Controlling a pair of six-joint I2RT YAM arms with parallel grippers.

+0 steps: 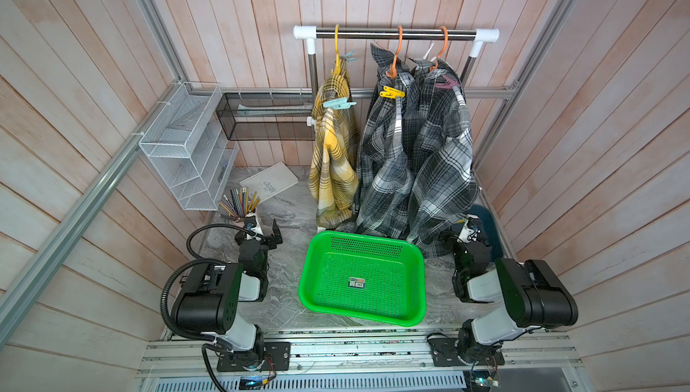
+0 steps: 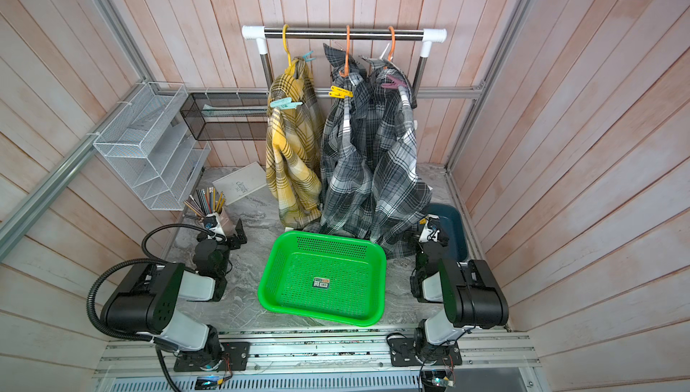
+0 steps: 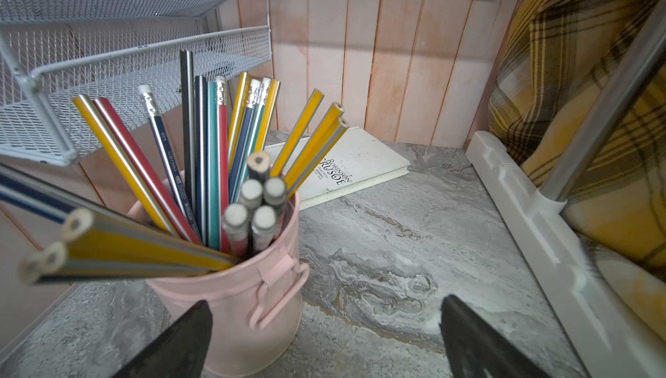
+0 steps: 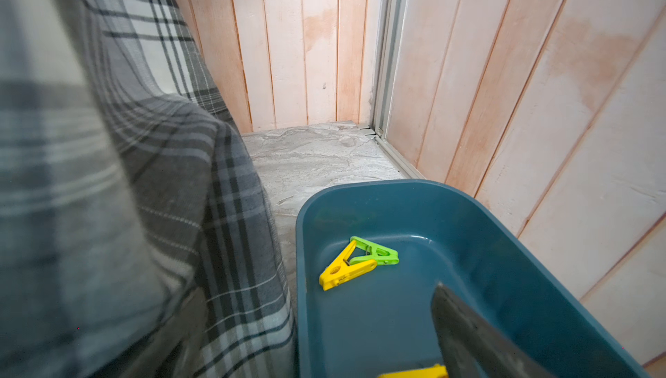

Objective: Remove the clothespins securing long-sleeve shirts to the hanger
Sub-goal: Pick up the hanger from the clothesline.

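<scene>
Hanging from three hangers (image 1: 337, 46), three shirts (image 1: 334, 162) with four clothespins (image 1: 339, 103)

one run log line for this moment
left end effector open | right end effector open by bin | teal pegs, yellow peg, pink peg on shirts | basket empty

Your check, top view:
- yellow plaid shirt (image 1: 332, 162) hangs leftmost; teal clothespin (image 1: 339, 103) clipped at shoulder, second teal clothespin (image 1: 349, 58) up by collar.
- middle grey checked shirt (image 1: 384, 169): yellow clothespin (image 1: 392, 92) on shoulder.
- right grey checked shirt (image 1: 444, 177): mauve clothespin (image 1: 447, 82) on shoulder.
- right wrist view: loose yellow pin (image 4: 346, 269) and green pin (image 4: 376, 252) lie touching in blue tub (image 4: 522, 268).
</scene>
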